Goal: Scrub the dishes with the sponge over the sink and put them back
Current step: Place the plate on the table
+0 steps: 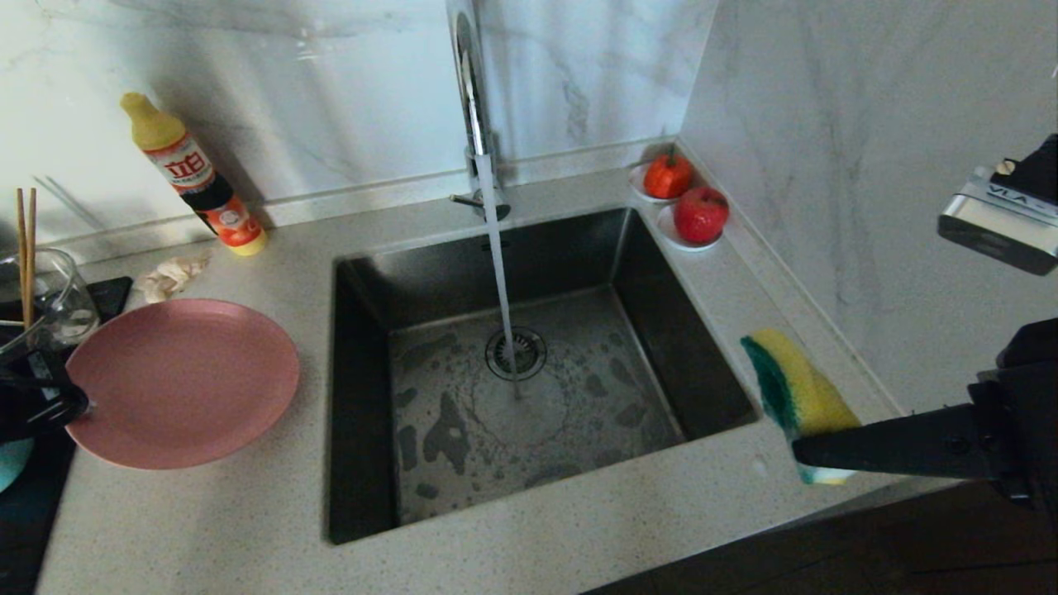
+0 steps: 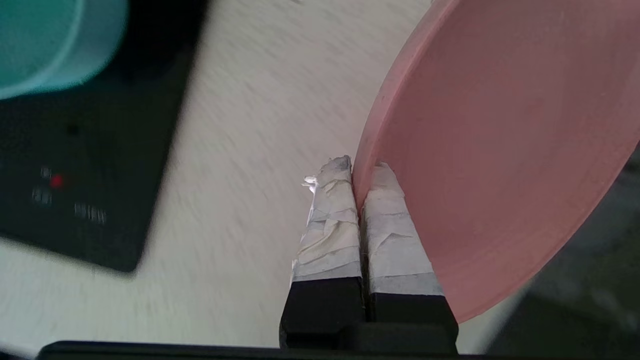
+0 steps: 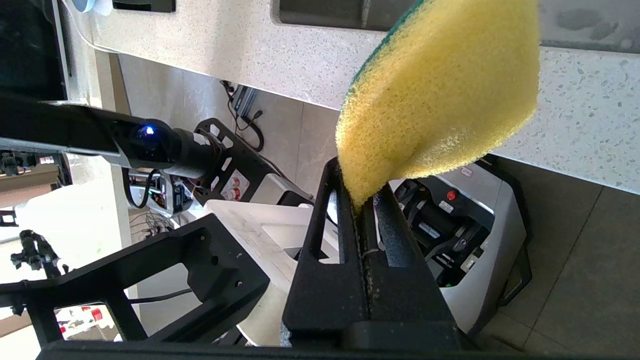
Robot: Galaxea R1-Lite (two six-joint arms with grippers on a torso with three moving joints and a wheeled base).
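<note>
The pink plate [image 1: 186,384] hangs over the counter left of the sink [image 1: 678,347], with my left gripper [image 1: 70,405] shut on its left rim. In the left wrist view the taped fingers [image 2: 330,220] pinch the plate's edge [image 2: 500,150]. The teal bowl [image 2: 45,40] sits on the black cooktop, a sliver of it [image 1: 10,463] showing at the far left. The chopsticks [image 1: 26,248] stand in a glass jug [image 1: 58,302]. My right gripper [image 1: 806,450] is shut on the yellow-and-green sponge [image 1: 798,384] above the counter's front right corner; its jaws clamp the sponge's corner [image 3: 445,95].
Water runs from the chrome tap [image 1: 473,99] onto the drain strainer [image 1: 514,354]. A yellow-capped bottle [image 1: 194,178] and a crumpled rag [image 1: 169,277] lie behind the plate. Two saucers with red fruit [image 1: 686,198] sit at the back right corner. The marble wall stands close on the right.
</note>
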